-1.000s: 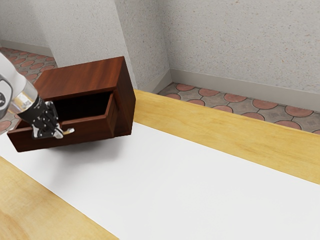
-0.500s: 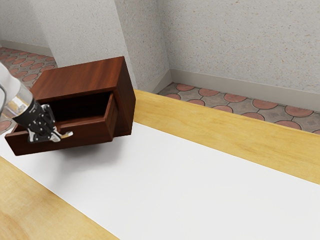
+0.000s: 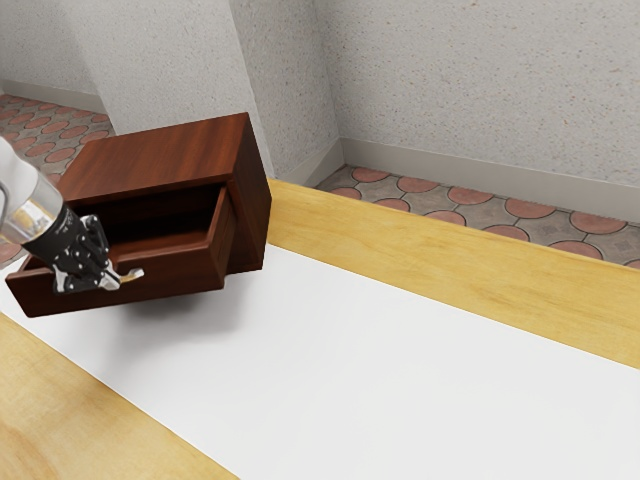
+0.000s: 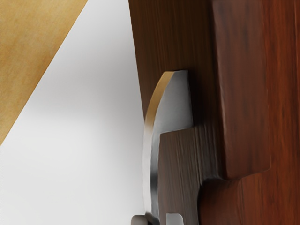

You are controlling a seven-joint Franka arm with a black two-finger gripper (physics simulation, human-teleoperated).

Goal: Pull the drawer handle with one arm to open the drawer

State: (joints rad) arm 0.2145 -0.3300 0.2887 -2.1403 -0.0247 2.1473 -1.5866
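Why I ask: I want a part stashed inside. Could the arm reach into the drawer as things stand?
Probably, though not at once: the drawer stands partly out of the cabinet, open on top, but the end effector is shut on the handle and must let go first.

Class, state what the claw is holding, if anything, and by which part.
The claw holds the drawer by the silver handle on its front panel. One end of the handle pokes out beside the claw, toward the exterior view's right.
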